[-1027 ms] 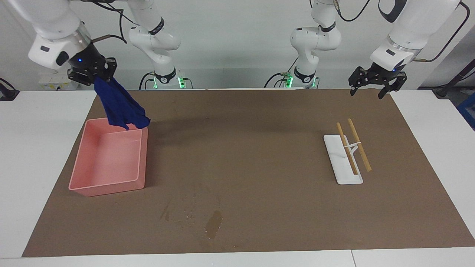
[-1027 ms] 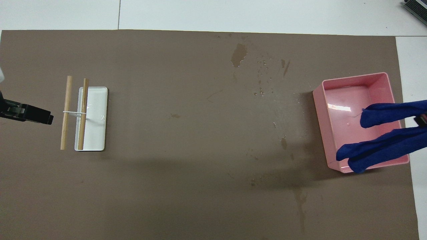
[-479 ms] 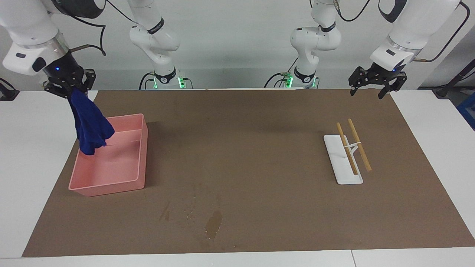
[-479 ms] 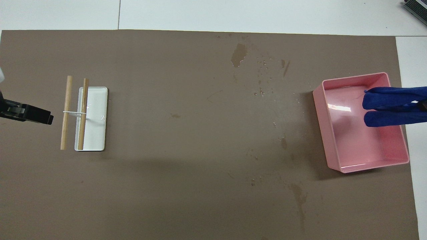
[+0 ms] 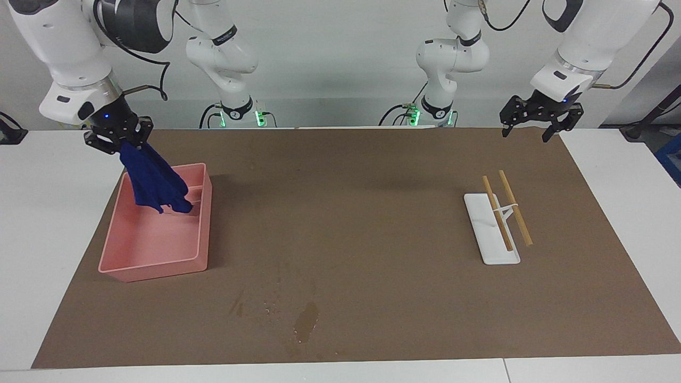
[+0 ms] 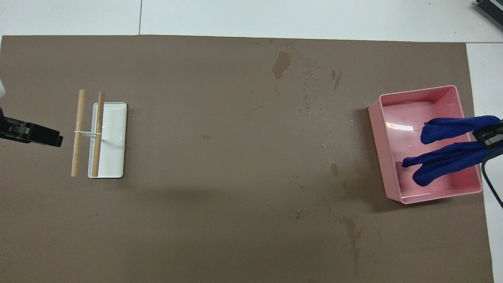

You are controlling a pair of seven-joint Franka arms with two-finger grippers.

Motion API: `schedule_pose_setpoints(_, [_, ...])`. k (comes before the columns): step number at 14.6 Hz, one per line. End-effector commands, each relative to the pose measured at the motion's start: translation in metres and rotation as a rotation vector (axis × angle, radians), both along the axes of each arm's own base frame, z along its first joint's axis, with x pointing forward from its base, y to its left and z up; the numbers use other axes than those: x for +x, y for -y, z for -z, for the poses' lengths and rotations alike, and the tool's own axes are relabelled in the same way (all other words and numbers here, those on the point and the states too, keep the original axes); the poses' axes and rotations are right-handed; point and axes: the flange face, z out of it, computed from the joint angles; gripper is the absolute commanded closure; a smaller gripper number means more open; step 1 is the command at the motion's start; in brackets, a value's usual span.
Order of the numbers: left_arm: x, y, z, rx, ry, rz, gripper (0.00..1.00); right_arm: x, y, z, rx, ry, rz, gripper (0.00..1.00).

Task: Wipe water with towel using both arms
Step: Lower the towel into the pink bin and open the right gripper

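Note:
My right gripper (image 5: 119,139) is shut on the top of the deep blue towel (image 5: 154,183), which hangs slanted over the pink tray (image 5: 154,263), its lower end inside the tray's part nearest the robots. From overhead the towel (image 6: 448,161) shows as two blue folds across the tray (image 6: 377,149), with the right gripper (image 6: 487,135) at the frame's edge. The water (image 5: 306,322) is a dark elongated stain with small droplets beside it on the brown paper, far from the robots; the overhead view shows the water (image 6: 281,64) too. My left gripper (image 5: 525,135) waits open in the air over the paper's edge at the left arm's end.
A white tray (image 5: 492,250) with two wooden sticks (image 5: 515,207) tied across it lies toward the left arm's end of the table. Fainter stains (image 6: 353,236) mark the brown paper (image 5: 346,213) nearer to the robots. White tabletop borders the paper.
The right gripper brought the towel lower over the tray; the towel's end now hangs inside it. The left arm has not moved.

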Motion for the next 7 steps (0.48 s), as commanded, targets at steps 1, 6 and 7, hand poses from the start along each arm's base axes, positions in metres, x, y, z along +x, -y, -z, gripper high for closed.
schedule_pose_setpoints(1, [-0.0065, -0.0009, -0.0009, 0.020, 0.009, 0.003, 0.00, -0.0081, 0.0117, 0.0011, -0.010, 0.033, -0.023, 0.92])
schedule_pose_setpoints(6, [-0.0064, -0.0009, -0.0010, 0.019, 0.011, 0.003, 0.00, -0.0085, 0.0165, 0.0090, 0.028, 0.034, -0.008, 0.00])
schedule_pose_setpoints(7, [-0.0064, -0.0009, -0.0010, 0.019, 0.011, 0.003, 0.00, -0.0074, 0.0161, 0.0084, 0.036, 0.037, -0.006, 0.00])
